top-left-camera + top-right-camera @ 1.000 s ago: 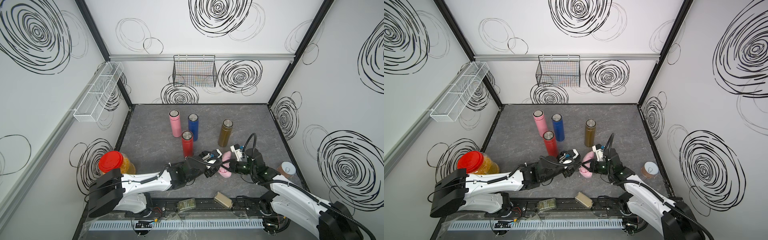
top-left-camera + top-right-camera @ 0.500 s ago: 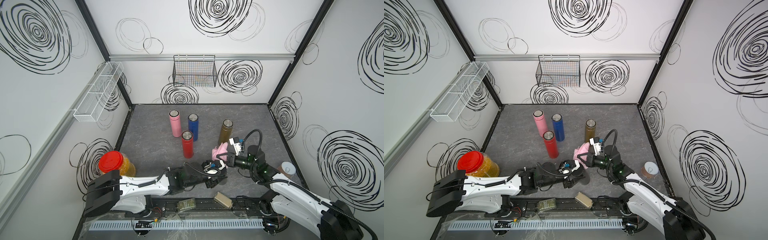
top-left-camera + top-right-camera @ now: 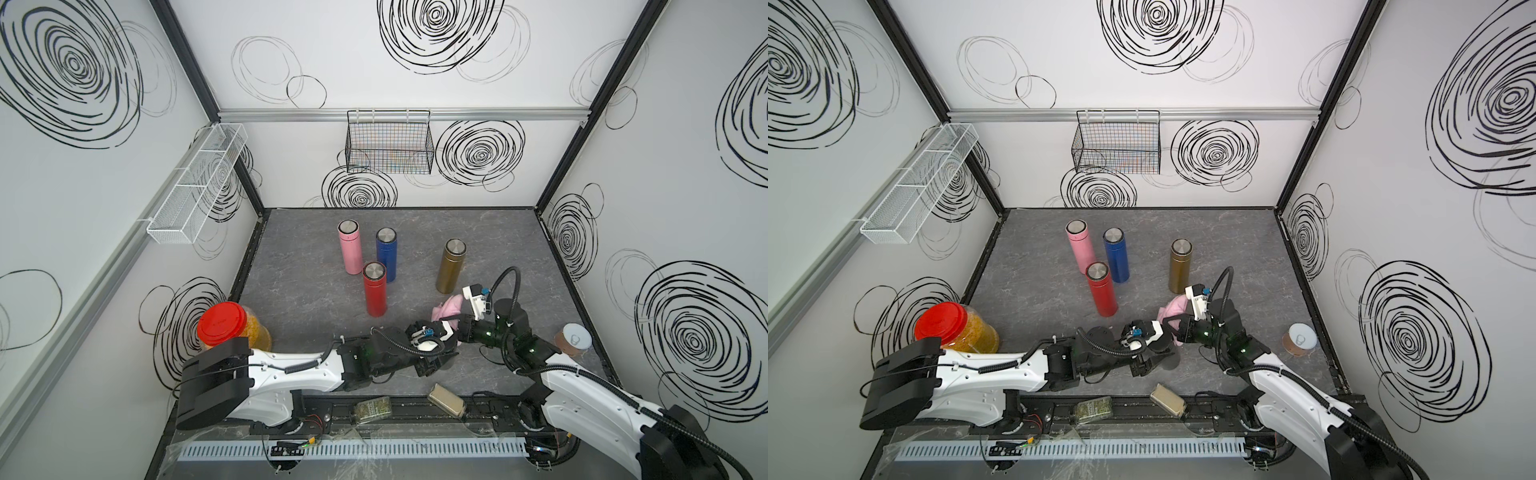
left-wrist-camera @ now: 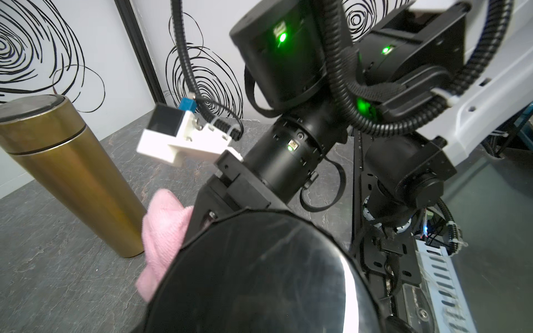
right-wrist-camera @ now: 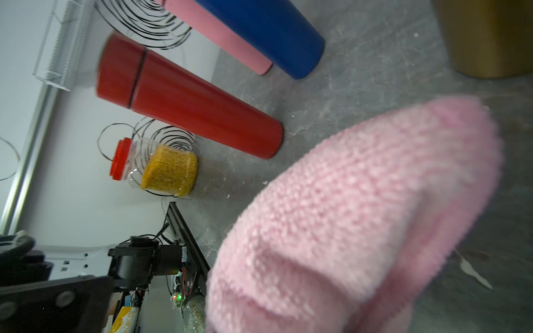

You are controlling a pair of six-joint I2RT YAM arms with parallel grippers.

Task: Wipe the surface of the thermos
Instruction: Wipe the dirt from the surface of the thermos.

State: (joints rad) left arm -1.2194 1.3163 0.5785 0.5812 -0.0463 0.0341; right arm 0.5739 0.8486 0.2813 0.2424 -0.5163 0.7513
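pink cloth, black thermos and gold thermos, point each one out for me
pink cloth (image 3: 447, 308), in a top view, on its bunched middle.
black thermos (image 4: 259, 274), in the left wrist view, on its glossy dark surface.
gold thermos (image 3: 450, 270), in a top view, on the middle of its body.

The leftmost thermos (image 3: 349, 249) is standing just beside the middle thermos (image 3: 386, 253), the front thermos (image 3: 375, 291) sitting right before them, the right thermos (image 3: 451, 266) standing apart. The cloth (image 3: 449, 307) is hanging between it and the held thermos (image 4: 259, 274), with the jar (image 3: 222, 324) front-left and the can (image 3: 575, 338) front-right.

The left arm (image 3: 299, 372) and right arm (image 3: 582, 386) show white shells, black joints, ribbed cables.
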